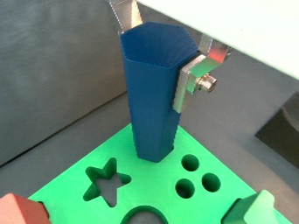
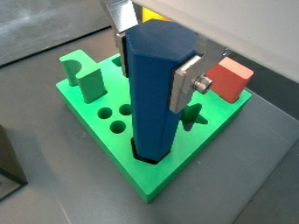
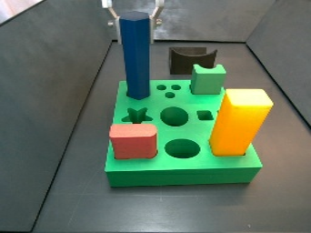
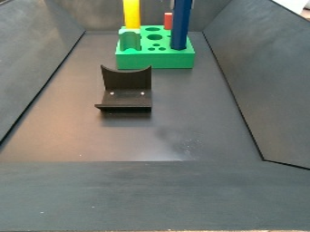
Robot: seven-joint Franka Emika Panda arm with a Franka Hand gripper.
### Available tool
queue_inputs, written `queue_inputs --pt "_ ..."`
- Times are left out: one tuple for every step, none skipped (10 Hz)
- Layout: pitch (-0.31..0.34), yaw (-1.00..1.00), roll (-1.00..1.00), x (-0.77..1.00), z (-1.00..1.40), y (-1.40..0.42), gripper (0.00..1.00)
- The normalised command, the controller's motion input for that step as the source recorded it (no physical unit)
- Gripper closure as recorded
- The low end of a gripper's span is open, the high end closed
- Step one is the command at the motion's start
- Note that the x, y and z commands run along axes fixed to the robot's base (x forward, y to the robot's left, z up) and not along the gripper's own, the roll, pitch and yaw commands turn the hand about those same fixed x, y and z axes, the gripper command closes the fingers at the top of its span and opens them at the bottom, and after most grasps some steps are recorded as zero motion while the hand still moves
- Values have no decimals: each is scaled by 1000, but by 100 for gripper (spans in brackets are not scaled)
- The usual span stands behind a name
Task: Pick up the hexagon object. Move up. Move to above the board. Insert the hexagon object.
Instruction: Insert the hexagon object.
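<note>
The hexagon object (image 1: 158, 96), a tall dark-blue rod, stands upright with its lower end inside a hole at a corner of the bright-green board (image 1: 82, 175). My gripper (image 1: 158, 52) is shut on the rod's upper part, one silver finger (image 1: 193, 83) on each side. Both wrist views show this grip: rod (image 2: 155, 87), gripper (image 2: 152, 66), board (image 2: 163, 179). In a side view the rod (image 3: 135, 55) rises from the board's (image 3: 183, 173) back left corner under the gripper (image 3: 131, 11). It also shows in a side view, rod (image 4: 180, 25) on board (image 4: 155, 60).
A yellow block (image 3: 239, 118), a red block (image 3: 134, 139) and a small green notched block (image 3: 208, 77) stand in the board. The star hole (image 3: 137, 116) and round holes are open. The fixture (image 4: 125, 88) stands on the dark floor beside the board. Dark walls enclose the bin.
</note>
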Motion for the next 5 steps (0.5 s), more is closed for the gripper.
queue_inputs --pt "-84 351 159 -46 -594 17 100" --pt "-60 380 169 0 -634 123 100" --pt "-33 320 164 14 -603 194 100" --pt "0 171 159 91 -497 129 100" --pt "19 0 130 191 -451 49 100"
